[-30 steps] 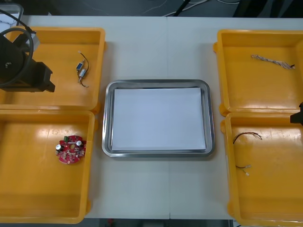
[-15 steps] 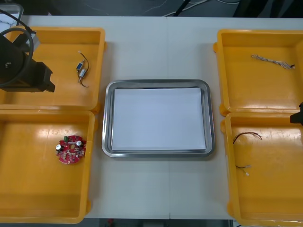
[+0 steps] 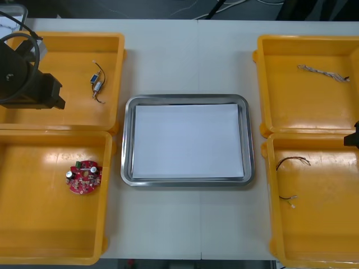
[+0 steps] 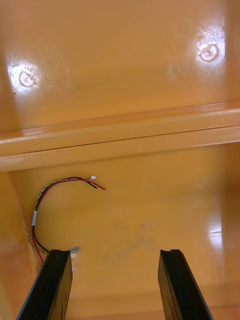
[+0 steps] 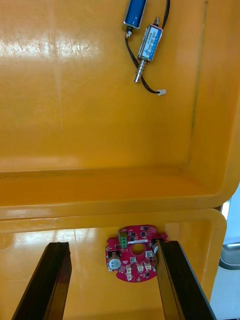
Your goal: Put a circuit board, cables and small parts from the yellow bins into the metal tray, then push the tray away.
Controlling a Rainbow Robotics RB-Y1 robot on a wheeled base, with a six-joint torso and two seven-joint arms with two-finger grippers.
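table (image 3: pixel 168 61): light, seamed midway | floor (image 3: pixel 140 8): dark, beyond far edge

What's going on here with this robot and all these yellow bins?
Nothing has been picked up yet. The left gripper hangs open over the left yellow bins, which hold the red circuit board and the small metal parts. The right gripper hangs open over the right bins, beside the red and yellow cable. The metal tray between them has only its white lining inside.
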